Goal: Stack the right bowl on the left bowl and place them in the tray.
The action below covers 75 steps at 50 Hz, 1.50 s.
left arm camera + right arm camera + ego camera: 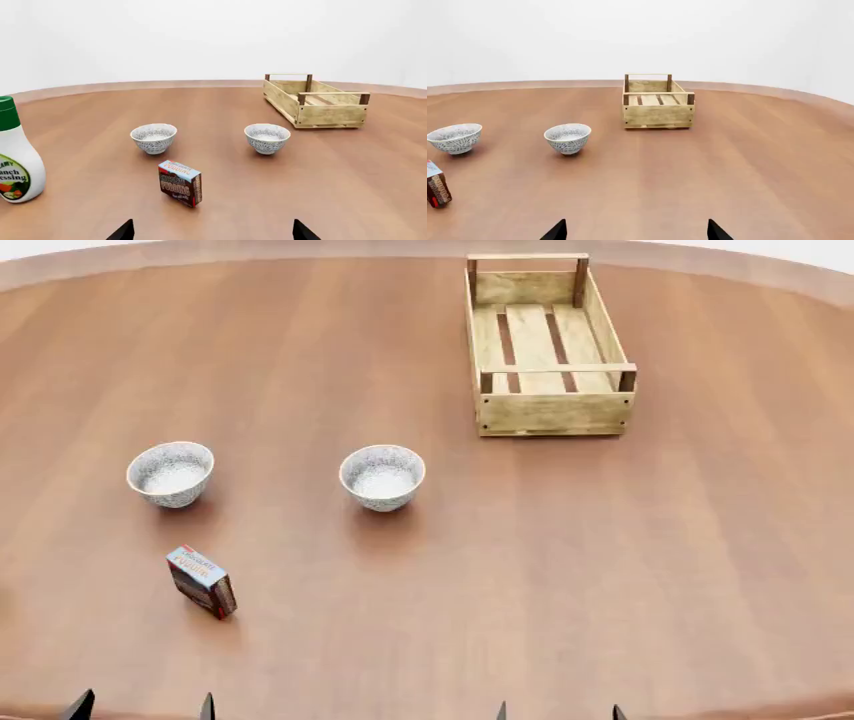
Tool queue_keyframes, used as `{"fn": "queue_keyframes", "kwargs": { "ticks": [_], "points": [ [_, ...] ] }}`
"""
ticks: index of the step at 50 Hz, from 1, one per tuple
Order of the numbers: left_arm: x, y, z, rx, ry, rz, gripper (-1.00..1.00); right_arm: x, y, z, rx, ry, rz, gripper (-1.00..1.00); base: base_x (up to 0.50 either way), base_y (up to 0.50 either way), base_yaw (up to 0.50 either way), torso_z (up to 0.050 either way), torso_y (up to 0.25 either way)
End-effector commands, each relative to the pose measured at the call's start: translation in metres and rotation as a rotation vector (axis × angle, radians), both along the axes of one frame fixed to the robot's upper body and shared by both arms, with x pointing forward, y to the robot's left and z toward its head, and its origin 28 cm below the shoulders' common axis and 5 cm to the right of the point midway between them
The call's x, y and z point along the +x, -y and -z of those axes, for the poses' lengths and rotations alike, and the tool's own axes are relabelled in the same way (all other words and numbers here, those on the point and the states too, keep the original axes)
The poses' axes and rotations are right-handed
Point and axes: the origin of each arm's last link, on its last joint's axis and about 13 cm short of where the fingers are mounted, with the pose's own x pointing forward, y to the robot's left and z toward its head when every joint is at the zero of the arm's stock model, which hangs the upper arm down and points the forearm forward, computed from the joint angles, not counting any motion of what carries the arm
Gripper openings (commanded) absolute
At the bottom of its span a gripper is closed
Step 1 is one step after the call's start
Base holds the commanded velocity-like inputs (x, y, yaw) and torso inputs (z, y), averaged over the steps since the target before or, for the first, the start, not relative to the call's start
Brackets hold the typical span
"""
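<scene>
Nothing done yet: your right bowl [383, 476] and left bowl [171, 473] sit apart, tray [551, 412] empty, both grippers spread wide, holding nothing

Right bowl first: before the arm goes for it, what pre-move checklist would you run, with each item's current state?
1. Right bowl upright, empty, nothing touching it: ok.
2. Left bowl upright and empty, ready to receive the stack: ok.
3. Tray holds nothing; slatted bottom visible: ok.
4. Right gripper jaws apart, holding nothing: ok.
5. Left gripper jaws apart, holding nothing: ok.
6. Pudding box stands near the left bowl, apart from it, and the ranch dressing bottle is off to the side; the path between the bowls looks free: ok.
</scene>
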Motion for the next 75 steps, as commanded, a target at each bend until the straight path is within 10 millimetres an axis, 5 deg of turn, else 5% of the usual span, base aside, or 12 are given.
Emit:
{"fn": "queue_keyframes", "kwargs": {
  "ticks": [1,19,34,52,75],
  "points": [
    [-0.001,0.000,0.000,-0.009,0.005,-0.003,1.00,0.000,-0.001,0.000,0.020,0.001,0.001,1.00,0.00,0.00,0.00,0.000,0.000],
    [-0.005,0.003,-0.010,-0.042,0.059,0.034,1.00,-0.003,0.001,-0.009,-0.020,0.025,0.030,1.00,0.00,0.00,0.00,0.000,0.000],
    [-0.023,0.004,-0.077,-0.004,0.252,0.046,1.00,-0.015,0.005,-0.086,-0.059,0.251,0.053,1.00,0.00,0.00,0.00,0.000,0.000],
    [-0.049,0.000,-0.139,-0.023,0.433,0.042,1.00,-0.035,0.004,-0.146,-0.105,0.435,0.092,1.00,0.00,0.00,0.00,0.000,0.000],
    [-0.055,0.000,-0.147,-0.024,0.460,0.054,1.00,-0.038,0.010,-0.154,-0.122,0.455,0.167,1.00,0.21,0.00,0.00,0.000,0.000]
  ]
}}
